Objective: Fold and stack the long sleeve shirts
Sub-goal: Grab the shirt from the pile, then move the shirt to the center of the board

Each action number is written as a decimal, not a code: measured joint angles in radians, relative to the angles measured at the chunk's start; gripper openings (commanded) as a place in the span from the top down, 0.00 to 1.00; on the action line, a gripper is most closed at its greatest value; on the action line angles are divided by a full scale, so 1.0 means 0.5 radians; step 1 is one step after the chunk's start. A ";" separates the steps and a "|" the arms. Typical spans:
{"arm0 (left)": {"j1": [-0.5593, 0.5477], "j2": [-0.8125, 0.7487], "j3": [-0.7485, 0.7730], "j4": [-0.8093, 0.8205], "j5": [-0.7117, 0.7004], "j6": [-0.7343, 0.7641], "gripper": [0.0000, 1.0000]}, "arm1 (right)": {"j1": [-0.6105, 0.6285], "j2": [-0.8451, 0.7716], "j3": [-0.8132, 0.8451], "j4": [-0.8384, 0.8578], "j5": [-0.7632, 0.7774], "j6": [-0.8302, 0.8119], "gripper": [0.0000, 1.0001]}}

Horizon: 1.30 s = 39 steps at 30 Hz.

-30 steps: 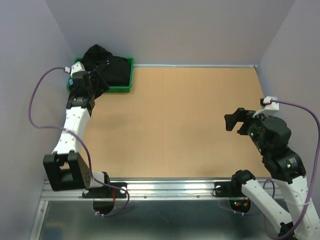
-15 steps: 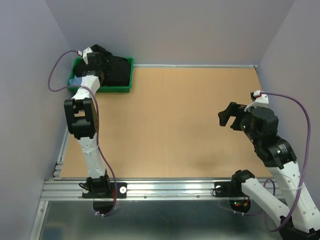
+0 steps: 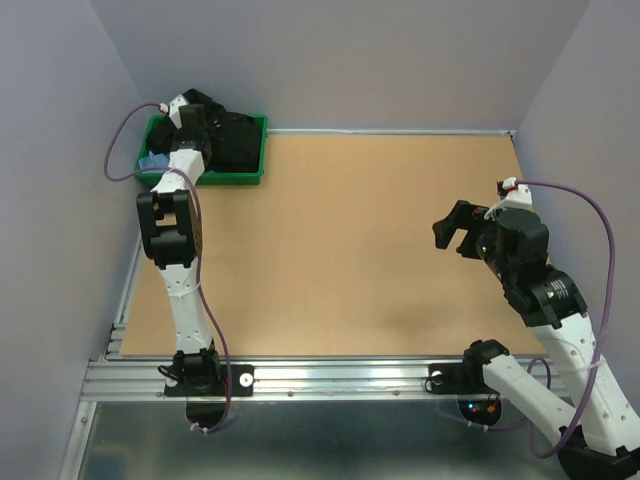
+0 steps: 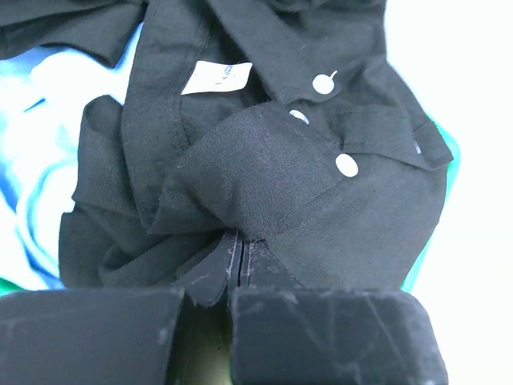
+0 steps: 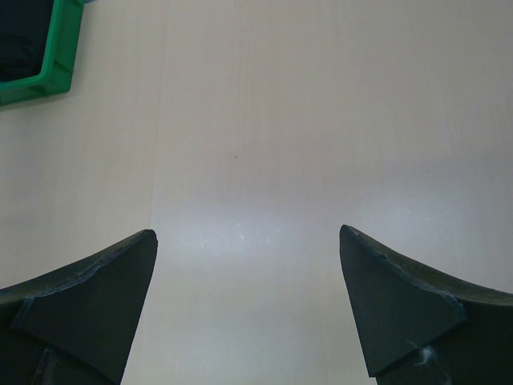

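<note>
A black long sleeve shirt with pale buttons lies crumpled in the green tray at the table's far left corner. In the left wrist view the black shirt fills the frame, and a light blue shirt shows beneath it on the left. My left gripper reaches into the tray; its jaws are pressed together on a puckered fold of the black cloth. My right gripper hovers above the bare table at the right, wide open with nothing between its fingers.
The brown tabletop spreads between the arms. Grey walls close it in at the back and both sides. A corner of the green tray shows at the upper left of the right wrist view.
The left arm came down and stretched into the tray, and its gripper went from open to shut on the black shirt. The right arm shifted slightly left, still open.
</note>
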State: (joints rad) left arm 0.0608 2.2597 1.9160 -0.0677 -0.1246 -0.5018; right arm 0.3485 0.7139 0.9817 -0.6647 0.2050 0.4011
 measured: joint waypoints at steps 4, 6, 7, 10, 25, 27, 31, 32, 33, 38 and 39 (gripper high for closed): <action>0.000 -0.062 -0.094 0.076 0.021 0.018 1.00 | 0.000 0.000 0.000 0.000 -0.004 -0.001 0.00; 0.000 -0.111 -0.116 0.083 0.029 0.024 1.00 | 0.000 0.002 0.000 0.000 -0.007 -0.006 0.00; -0.001 -0.157 -0.118 0.085 0.034 0.027 1.00 | 0.000 0.004 0.000 0.001 -0.010 -0.011 0.00; -0.012 -0.333 -0.118 0.105 0.039 0.031 1.00 | 0.000 0.004 0.000 0.001 -0.024 -0.027 0.00; -0.387 -1.157 0.327 0.275 0.016 0.044 1.00 | 0.000 -0.186 0.003 0.008 -0.118 -0.131 0.00; -0.526 -1.210 0.345 0.283 0.014 0.045 1.00 | 0.000 -0.233 0.003 0.008 -0.127 -0.132 0.00; -0.788 -1.229 0.347 0.288 0.018 0.045 1.00 | 0.000 -0.293 0.006 0.013 -0.135 -0.138 0.00; -0.868 -1.212 0.352 0.283 0.018 0.044 1.00 | 0.000 -0.301 0.009 0.014 -0.136 -0.140 0.00; -0.920 -1.189 0.376 0.262 0.016 0.045 1.00 | 0.000 -0.304 0.010 0.014 -0.136 -0.142 0.00; -1.147 -0.958 0.668 0.168 0.022 0.044 1.00 | 0.000 -0.311 0.011 0.014 -0.143 -0.146 0.00; -1.190 -0.916 0.726 0.152 0.024 0.044 1.00 | 0.000 -0.316 0.011 0.014 -0.143 -0.146 0.00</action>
State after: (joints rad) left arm -0.5343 1.8019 2.2787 0.0082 -0.1127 -0.4797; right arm 0.3485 0.5560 0.9874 -0.6575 0.1333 0.3279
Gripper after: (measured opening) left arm 0.026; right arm 0.999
